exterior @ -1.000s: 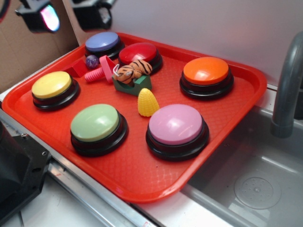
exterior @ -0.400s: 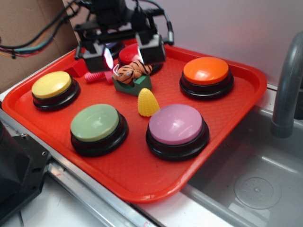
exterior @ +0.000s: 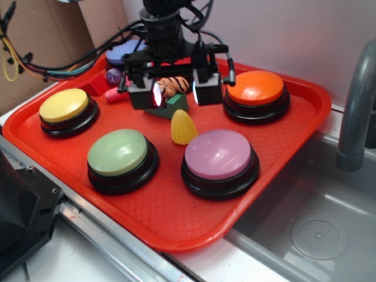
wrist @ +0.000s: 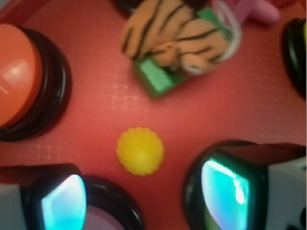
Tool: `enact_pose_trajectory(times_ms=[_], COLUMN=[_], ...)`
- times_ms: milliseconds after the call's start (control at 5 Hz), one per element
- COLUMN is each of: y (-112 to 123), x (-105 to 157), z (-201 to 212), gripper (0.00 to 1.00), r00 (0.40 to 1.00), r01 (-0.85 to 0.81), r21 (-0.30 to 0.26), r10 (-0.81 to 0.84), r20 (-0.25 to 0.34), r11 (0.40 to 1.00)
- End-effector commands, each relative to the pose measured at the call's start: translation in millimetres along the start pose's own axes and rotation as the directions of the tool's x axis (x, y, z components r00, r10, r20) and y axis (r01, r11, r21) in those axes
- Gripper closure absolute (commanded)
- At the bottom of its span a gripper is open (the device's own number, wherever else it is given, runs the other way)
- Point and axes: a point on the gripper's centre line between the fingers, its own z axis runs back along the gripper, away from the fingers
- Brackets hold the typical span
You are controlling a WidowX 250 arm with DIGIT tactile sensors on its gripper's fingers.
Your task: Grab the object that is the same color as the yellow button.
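Yellow corn cob [exterior: 184, 127] sits beneath the downward-pointing, spread-wide pincer [exterior: 175, 92], ungrasped.

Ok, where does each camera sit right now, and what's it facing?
Exterior: off the tray's near corner, above it, looking down across the red tray; shows the arm and open gripper above the tiger toy.
Wrist: on the arm, looking straight down; both fingertips frame the bottom edge.
Shared: the corn, tiger toy, orange button.
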Motion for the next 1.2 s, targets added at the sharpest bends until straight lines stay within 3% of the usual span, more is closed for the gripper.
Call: enact_pose_trajectory(times_ms=[0,400,600,800,1000], y=[-15,-18,-19,-17,-11], x=[12,10,7,7,10], z=[-15,-34,-36,-32,-24], gripper=[0.0,0.0,0.29,1.0,1.0], r00=[1.0,0.999,1.0,1.0,1.0], r01=[-0.001,0.003,0.005,0.0,-0.012], r21=[-0.019,0.012,0.023,0.005,-0.02], r10=[0.001,-0.002,-0.004,0.0,0.012], r20=[-0.004,-0.048,-0.025,-0.018,-0.002], r11=[1.0,1.0,1.0,1.0,1.0])
